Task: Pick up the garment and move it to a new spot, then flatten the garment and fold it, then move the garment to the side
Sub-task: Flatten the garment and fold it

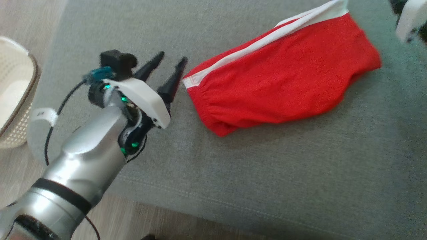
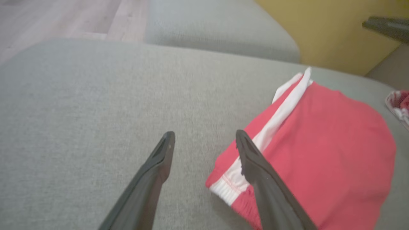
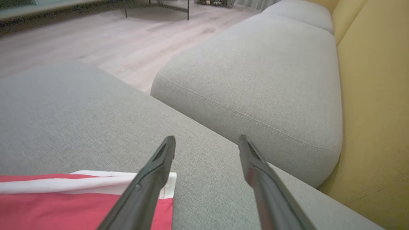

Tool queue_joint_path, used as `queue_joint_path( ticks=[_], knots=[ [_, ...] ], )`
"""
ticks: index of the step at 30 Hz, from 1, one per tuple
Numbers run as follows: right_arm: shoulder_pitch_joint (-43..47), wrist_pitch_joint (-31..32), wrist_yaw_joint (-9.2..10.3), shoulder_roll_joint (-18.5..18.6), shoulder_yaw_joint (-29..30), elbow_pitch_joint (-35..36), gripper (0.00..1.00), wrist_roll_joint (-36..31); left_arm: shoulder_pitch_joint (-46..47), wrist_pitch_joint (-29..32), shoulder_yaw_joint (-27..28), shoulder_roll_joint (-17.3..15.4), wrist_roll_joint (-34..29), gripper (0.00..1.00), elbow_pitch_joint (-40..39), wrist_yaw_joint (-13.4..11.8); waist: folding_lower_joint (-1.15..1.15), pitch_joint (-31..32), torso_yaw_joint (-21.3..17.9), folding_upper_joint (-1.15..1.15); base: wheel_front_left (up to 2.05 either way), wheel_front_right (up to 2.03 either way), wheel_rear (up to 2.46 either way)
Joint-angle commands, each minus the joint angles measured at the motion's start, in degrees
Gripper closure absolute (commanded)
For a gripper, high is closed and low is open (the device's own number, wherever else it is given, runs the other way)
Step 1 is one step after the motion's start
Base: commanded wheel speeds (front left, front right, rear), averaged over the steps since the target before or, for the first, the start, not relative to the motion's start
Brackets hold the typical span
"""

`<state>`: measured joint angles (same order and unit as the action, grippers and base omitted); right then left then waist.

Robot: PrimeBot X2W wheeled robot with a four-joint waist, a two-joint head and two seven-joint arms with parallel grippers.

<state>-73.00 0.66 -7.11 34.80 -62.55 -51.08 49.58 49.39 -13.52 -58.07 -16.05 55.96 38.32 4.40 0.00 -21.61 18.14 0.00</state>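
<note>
The left hand point(image 2: 204, 134) and right hand point(image 3: 207, 138) stand spread and empty at the left and right ends of the folded red shorts point(image 1: 283, 76). To shift them aside, pinch all layers at both ends.

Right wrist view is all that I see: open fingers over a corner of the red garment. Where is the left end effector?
Observer: The left end effector is open, beside the opposite end of the red garment, holding nothing.
Operator: How does the garment lie?
Observer: As one rounded bundle on the grey cushion, wrinkled at that end.
Operator: Anything else nearby?
Observer: A white basket stands on the floor at the robot's left.
</note>
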Motion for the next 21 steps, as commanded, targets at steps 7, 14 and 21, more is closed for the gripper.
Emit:
queue_joint_path(
  ticks=[7,14,21],
  knots=[
    [10.2,-12.4,-0.37,-3.3,5.9,-2.2,0.0,2.9,-4.5,-1.4,14.4,-3.3,-0.2,0.0,-7.9,-5.0,0.0,8.7,-5.6,0.0,0.0,0.0,0.0],
    [17.7,-15.6,-0.37,-5.0,13.6,0.5,0.0,0.6,-15.3,-1.5,28.5,-2.4,-7.2,0.0,-18.8,-8.7,0.0,13.3,-9.9,0.0,0.0,0.0,0.0],
    [30.2,-15.6,-0.37,-7.1,31.8,11.8,0.0,-11.4,-24.4,-1.5,39.0,1.7,-15.1,0.0,-25.5,-9.5,0.0,16.4,-13.2,0.0,0.0,0.0,0.0]
  ],
)
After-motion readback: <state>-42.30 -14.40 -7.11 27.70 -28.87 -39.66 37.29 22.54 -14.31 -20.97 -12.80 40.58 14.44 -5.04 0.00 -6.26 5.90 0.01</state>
